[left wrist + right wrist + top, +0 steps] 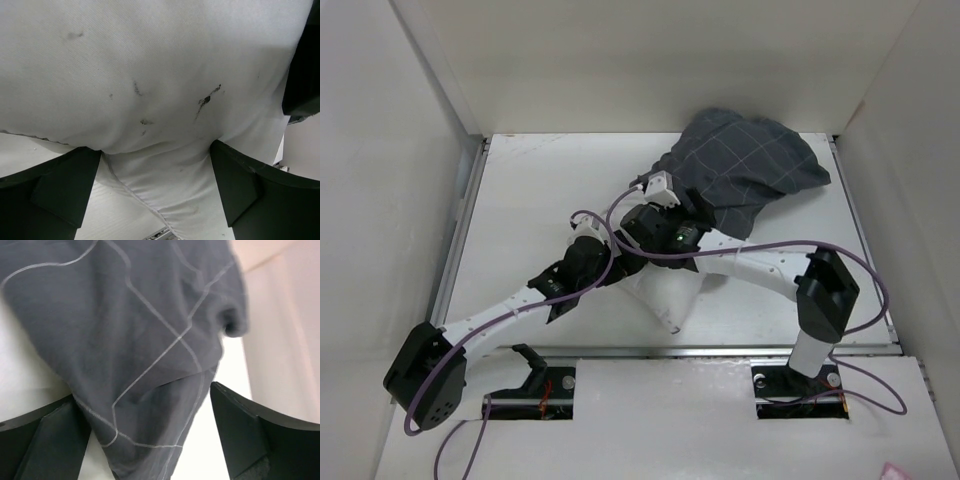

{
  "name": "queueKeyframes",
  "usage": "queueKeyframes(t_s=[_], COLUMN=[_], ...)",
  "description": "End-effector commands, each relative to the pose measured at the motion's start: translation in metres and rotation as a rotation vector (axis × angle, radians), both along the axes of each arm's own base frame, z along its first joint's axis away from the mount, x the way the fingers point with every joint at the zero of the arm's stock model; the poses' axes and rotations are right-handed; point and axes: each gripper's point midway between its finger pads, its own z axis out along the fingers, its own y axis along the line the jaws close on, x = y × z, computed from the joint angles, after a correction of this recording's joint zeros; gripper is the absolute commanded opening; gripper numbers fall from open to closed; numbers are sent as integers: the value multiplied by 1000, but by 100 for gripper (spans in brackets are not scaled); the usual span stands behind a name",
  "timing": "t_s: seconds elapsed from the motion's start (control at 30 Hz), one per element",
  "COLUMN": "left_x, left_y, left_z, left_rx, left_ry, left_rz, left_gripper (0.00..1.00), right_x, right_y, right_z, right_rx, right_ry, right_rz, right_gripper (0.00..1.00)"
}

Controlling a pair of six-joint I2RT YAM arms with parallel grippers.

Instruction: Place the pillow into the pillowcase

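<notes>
1. the pillow (665, 295) lies near the middle of the table (540, 190). from above only a white corner of it shows, pointing toward the near edge. the rest is hidden under the two arms and the cloth beyond.
2. in the left wrist view its white fabric fills most of the picture, with a few small dark specks on it.
3. the pillowcase (745, 170), dark grey with thin light grid lines, lies bunched on the far right part of the table. its near side reaches the pillow's far end, but i cannot tell whether any of the pillow is inside it.
4. the left gripper (155, 152) is released, its fingers spread wide on either side of a bulge of pillow by the seam.
5. the right gripper (144, 395) is released too, its fingers wide apart. a limp fold of the pillowcase hangs between them, unpinched.
6. both arms reach in over the pillow, and white walls (390, 150) enclose the table.
</notes>
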Motion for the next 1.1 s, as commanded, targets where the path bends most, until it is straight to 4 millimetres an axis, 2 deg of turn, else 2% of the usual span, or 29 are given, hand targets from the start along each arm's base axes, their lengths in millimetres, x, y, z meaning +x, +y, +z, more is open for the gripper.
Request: queueKeyframes(t_s=[0.0, 0.07, 0.1, 0.13, 0.17, 0.2, 0.27, 0.33, 0.37, 0.43, 0.47, 0.5, 0.53, 0.57, 0.6, 0.63, 0.67, 0.7, 0.73, 0.77, 0.8, 0.83, 0.87, 0.93, 0.97, 1.0, 1.07], left_x=[2, 0, 0, 0, 2, 2, 3, 6, 9, 21, 25, 36, 43, 49, 55, 63, 67, 71, 75, 76, 78, 77, 78, 75, 73, 67, 62], left_y=[-1, 3, 3, 3, 4, 4, 3, -1, -6, -15, -21, -29, -35, -39, -42, -47, -50, -49, -48, -43, -39, -33, -29, -12, -5, 6, 32], left_z=[4, -1, 2, 2, 2, 2, 7, 13, 19, 40, 49, 76, 86, 100, 115, 158, 169, 187, 205, 240, 253, 269, 291, 308, 314, 320, 330], left_rx=[5, 31, 25, 24, 28, 28, 21, 4, -1, -29, -42, -50, -41, -31, -25, -41, -29, -26, -27, -30, -18, -18, -24, 1, 5, 8, 7], left_ry=[-26, -15, -23, -23, -26, -26, -34, -61, -79, -142, -169, -238, -263, -291, -325, -424, -452, -496, -537, -615, -640, -674, -710, -730, -733, -736, -747], left_rz=[0, 3, 3, 3, 11, 11, 11, -2, -18, -26, -45, -60, -69, -79, -88, -98, -106, -98, -86, -72, -53, -33, -11, 45, 70, 96, 202], left_gripper=[88, 88, 86, 86, 86, 86, 85, 85, 84, 82, 82, 82, 82, 82, 89, 92, 94, 97, 99, 99, 100, 100, 100, 100, 100, 100, 100], right_x=[5, 7, 7, 8, 10, 12, 19, 19, 21, 17, 15, 13, 7, 8, 4, 3, 5, 4, 1, 3, 3, 3, 5, 12, 9, 14, 14], right_y=[-15, -14, -14, -15, -17, -15, -15, -7, 4, 15, 34, 43, 46, 47, 59, 54, 54, 50, 52, 46, 42, 28, 24, 6, -6, -11, -31], right_z=[43, 43, 41, 47, 43, 43, 35, 34, 32, 46, 50, 64, 91, 109, 139, 166, 186, 225, 241, 256, 271, 305, 315, 337, 360, 365, 388], right_rx=[-10, -28, -35, -29, -38, -27, 1, 62, 121, 231, 320, 376, 443, 490, 567, 620, 658, 732, 761, 771, 784, 832, 841, 862, 889, 892, 910], right_ry=[-187, -208, -216, -232, -237, -242, -193, -155, -109, -77, -23, -14, -37, -54, -68, -105, -140, -202, -221, -247, -272, -342, -353, -394, -443, -458, -525], right_rz=[-156, -179, -190, -202, -219, -222, -197, -154, -96, -13, 88, 149, 205, 237, 317, 336, 346, 379, 402, 413, 430, 430, 437, 445, 456, 454, 441], right_gripper=[95, 89, 80, 73, 69, 51, 29, 0, 0, 0, 0, 0, 0, 0, 0, 0, 0, 0, 0, 0, 0, 0, 0, 0, 0, 0, 0])
